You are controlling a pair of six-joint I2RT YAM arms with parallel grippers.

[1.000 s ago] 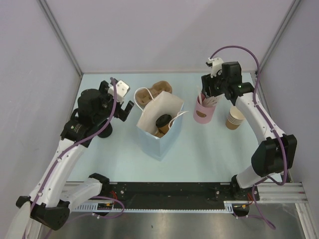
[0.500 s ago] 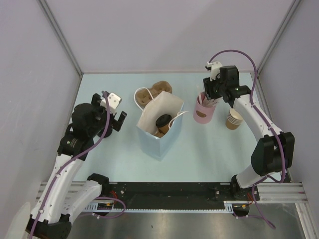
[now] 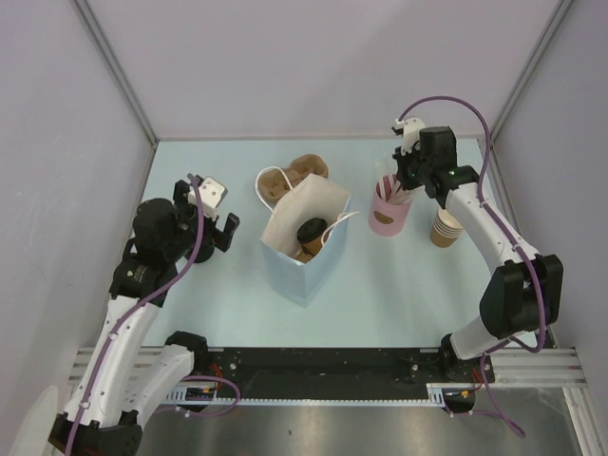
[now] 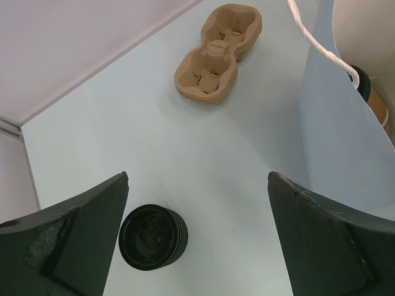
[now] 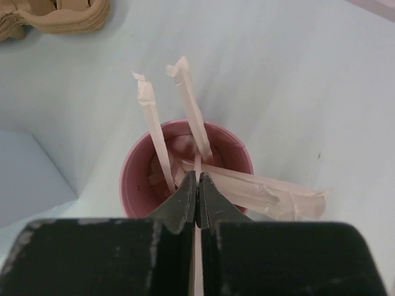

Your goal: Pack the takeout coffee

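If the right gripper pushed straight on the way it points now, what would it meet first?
Most likely the white paper-wrapped straws inside the round pink cup; the right gripper looks shut on one, directly over the cup's mouth.

The right gripper (image 5: 197,185) is closing on a white straw (image 5: 197,163) in the pink cup (image 5: 131,176); the left gripper (image 4: 197,179) is moving away from the bag (image 3: 302,271).
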